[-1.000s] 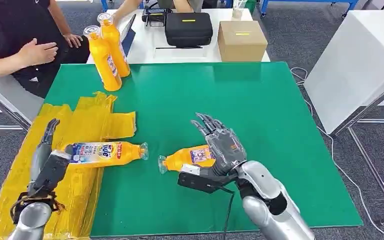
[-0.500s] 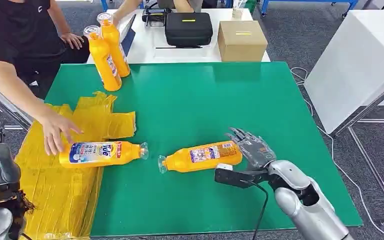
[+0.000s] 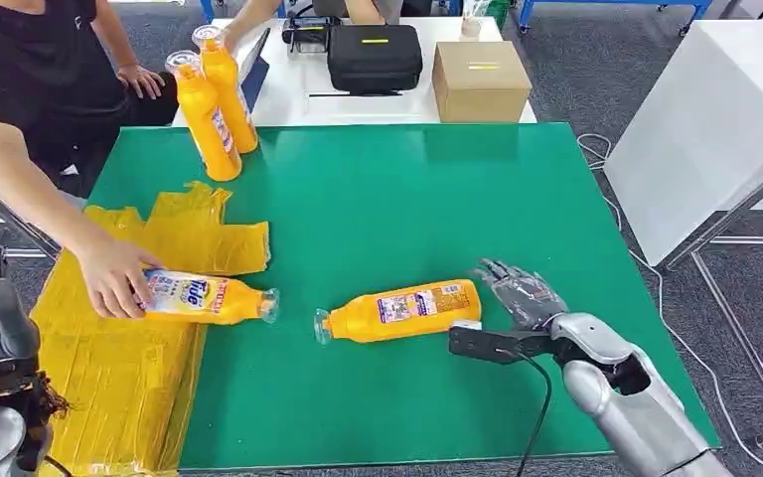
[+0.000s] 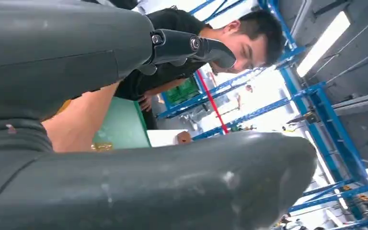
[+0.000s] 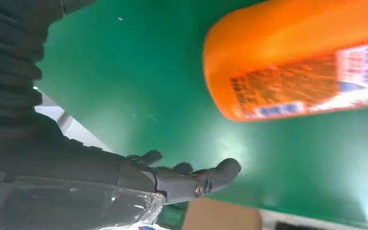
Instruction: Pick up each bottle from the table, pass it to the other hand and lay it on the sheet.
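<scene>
Orange bottle (image 3: 399,310) lies lower centre on green counter (image 3: 437,189), right robot hand (image 3: 519,294) spread empty at its base. Smooth, rigid plastic, likely slippery: grasp mid-body. Left robot hand (image 3: 0,338): state unclear.

Table (image 3: 517,199): green top; sheet (image 3: 119,358): yellow, crinkled; four bottles, all orange-yellow, the lying bottle (image 3: 397,310) with a white, blue and red label, the bottle under a person's hand (image 3: 209,296) with a blue-lettered label, the two standing bottles (image 3: 214,99) with clear caps. Right hand (image 3: 522,295): dark grey on a silver arm; left hand (image 4: 124,110): dark grey. Case (image 3: 375,57): black with a yellow strip; box (image 3: 480,79): brown cardboard; person's shirt (image 3: 20,70): black.
</scene>
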Robot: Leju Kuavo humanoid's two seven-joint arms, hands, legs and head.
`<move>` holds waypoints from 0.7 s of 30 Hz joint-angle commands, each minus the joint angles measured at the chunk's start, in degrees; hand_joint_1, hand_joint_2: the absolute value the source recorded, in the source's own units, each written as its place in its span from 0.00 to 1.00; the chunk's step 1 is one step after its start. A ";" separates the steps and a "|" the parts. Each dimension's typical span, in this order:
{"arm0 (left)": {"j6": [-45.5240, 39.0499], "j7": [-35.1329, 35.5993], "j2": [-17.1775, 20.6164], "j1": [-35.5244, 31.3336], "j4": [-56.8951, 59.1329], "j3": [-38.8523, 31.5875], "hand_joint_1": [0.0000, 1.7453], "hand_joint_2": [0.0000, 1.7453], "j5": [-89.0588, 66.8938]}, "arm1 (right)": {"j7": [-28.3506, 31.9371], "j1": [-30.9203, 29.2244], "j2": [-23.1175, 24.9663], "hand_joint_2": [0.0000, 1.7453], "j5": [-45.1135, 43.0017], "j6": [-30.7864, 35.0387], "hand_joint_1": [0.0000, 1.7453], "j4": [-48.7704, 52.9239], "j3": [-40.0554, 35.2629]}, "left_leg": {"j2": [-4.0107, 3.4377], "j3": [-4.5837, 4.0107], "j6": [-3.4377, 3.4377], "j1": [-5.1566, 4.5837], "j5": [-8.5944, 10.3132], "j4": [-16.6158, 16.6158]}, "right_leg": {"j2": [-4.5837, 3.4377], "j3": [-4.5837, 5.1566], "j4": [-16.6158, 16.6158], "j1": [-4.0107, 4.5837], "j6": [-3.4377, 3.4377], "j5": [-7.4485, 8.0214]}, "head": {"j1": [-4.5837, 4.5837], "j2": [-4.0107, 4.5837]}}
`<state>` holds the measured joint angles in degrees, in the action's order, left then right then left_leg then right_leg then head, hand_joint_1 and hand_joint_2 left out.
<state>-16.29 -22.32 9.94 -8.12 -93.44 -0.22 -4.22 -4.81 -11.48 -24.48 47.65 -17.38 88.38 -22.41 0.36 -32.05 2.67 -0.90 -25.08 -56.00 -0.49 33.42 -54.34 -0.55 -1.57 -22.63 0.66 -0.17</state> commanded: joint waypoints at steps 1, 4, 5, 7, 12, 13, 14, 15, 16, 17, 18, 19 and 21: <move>-2.62 -0.22 -0.73 -3.27 2.43 1.54 0.00 0.00 0.56 | 0.66 -13.30 8.13 1.00 2.08 1.32 0.00 -23.18 -10.49 | -0.31 0.19 -0.16 0.08 -0.05 0.05 | -0.26 -0.15 0.10 0.07 0.05 0.08 | 0.00 0.00; -3.55 -0.13 -1.30 -3.53 2.19 1.21 0.00 0.00 -0.21 | 0.95 -18.62 11.84 1.00 2.48 1.64 0.00 -30.89 -13.52 | -0.38 0.18 -0.17 0.08 -0.05 0.02 | -0.35 -0.10 0.06 0.08 0.07 0.08 | 0.00 0.00; -3.85 -0.11 -1.26 -3.64 2.24 1.12 0.00 0.00 -0.27 | 1.26 -20.00 13.00 1.00 2.55 1.69 0.00 -33.04 -14.43 | -0.49 0.29 -0.27 0.11 -0.09 0.01 | -0.44 -0.17 0.04 0.11 0.11 0.06 | 0.00 -0.02; -4.18 -0.18 -0.89 -3.05 2.08 0.69 0.00 0.00 0.02 | 1.86 -21.78 14.77 1.00 2.91 1.74 0.00 -36.07 -15.91 | -0.33 0.18 -0.16 0.07 -0.02 0.03 | -0.28 -0.08 0.04 0.07 0.06 0.06 | 0.00 0.00; -5.23 -0.61 -1.34 -0.49 0.48 -0.89 0.00 0.00 -0.30 | 2.23 -23.83 18.57 1.00 4.52 2.05 0.00 -41.88 -18.58 | -0.40 0.24 -0.15 0.14 -0.04 0.05 | -0.36 -0.13 0.02 0.08 0.05 0.03 | 0.00 0.00; -5.44 -0.62 -1.52 -0.20 0.17 -1.12 0.00 0.00 -0.36 | 2.26 -23.76 19.38 1.00 4.93 2.35 0.00 -42.92 -18.94 | -0.43 0.32 -0.21 0.16 -0.08 0.04 | -0.37 -0.20 0.01 0.09 0.07 -0.01 | 0.00 0.00; -5.61 -0.69 -1.65 -0.02 -0.08 -1.20 0.00 0.00 -0.49 | 2.22 -23.61 20.08 1.00 5.30 2.73 0.00 -43.67 -19.15 | -0.35 0.24 -0.15 0.15 -0.03 0.05 | -0.31 -0.16 0.01 0.07 0.05 0.01 | 0.00 0.00; -5.73 -0.69 -1.76 0.13 -0.19 -1.33 0.00 0.00 -0.53 | 2.20 -23.37 20.57 1.00 5.52 2.98 0.00 -44.04 -19.20 | -0.39 0.28 -0.19 0.17 -0.07 0.03 | -0.33 -0.19 -0.01 0.09 0.06 -0.01 | -0.02 0.00; -5.81 -0.70 -1.80 0.29 -0.30 -1.36 0.00 0.00 -0.63 | 2.11 -23.24 21.05 1.00 5.93 3.19 0.00 -44.33 -19.39 | -0.40 0.35 -0.25 0.20 -0.12 0.01 | -0.33 -0.26 0.00 0.13 0.08 -0.05 | 0.02 0.00; -5.89 -0.70 -1.82 0.51 -0.46 -1.50 0.00 0.00 -0.64 | 2.01 -23.13 21.45 1.00 6.13 3.36 0.00 -44.45 -19.43 | -0.37 0.35 -0.24 0.20 -0.11 0.01 | -0.29 -0.28 0.00 0.12 0.08 -0.05 | 0.00 0.00; -6.01 -0.67 -1.80 0.81 -0.71 -1.69 0.00 0.00 -0.69 | 1.73 -23.26 21.96 1.00 6.73 3.51 0.00 -44.72 -19.70 | -0.38 0.41 -0.30 0.21 -0.16 -0.01 | -0.30 -0.33 -0.02 0.13 0.09 -0.09 | 0.02 0.00; -6.03 -0.67 -1.76 0.89 -0.73 -1.76 0.00 0.00 -0.70 | 1.71 -23.29 22.06 1.00 6.80 3.47 0.00 -44.74 -19.77 | -0.32 0.25 -0.15 0.17 -0.03 0.04 | -0.29 -0.18 0.03 0.10 0.05 0.01 | 0.00 -0.02; -6.07 -0.66 -1.73 0.99 -0.88 -1.88 0.00 0.00 -0.73 | 1.62 -23.53 22.19 1.00 7.03 3.19 0.00 -44.84 -19.92 | -0.26 0.22 -0.13 0.16 -0.01 0.03 | -0.22 -0.16 0.02 0.09 0.05 0.02 | 0.02 0.00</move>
<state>-21.97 -23.08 9.31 -8.13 -94.03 -0.20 -4.70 -2.82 -32.09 -7.10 53.46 -14.23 53.68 -37.70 0.23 -31.98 2.66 -0.80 -25.04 -56.00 -0.62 33.40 -54.39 -0.52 -1.55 -22.61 0.68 -0.17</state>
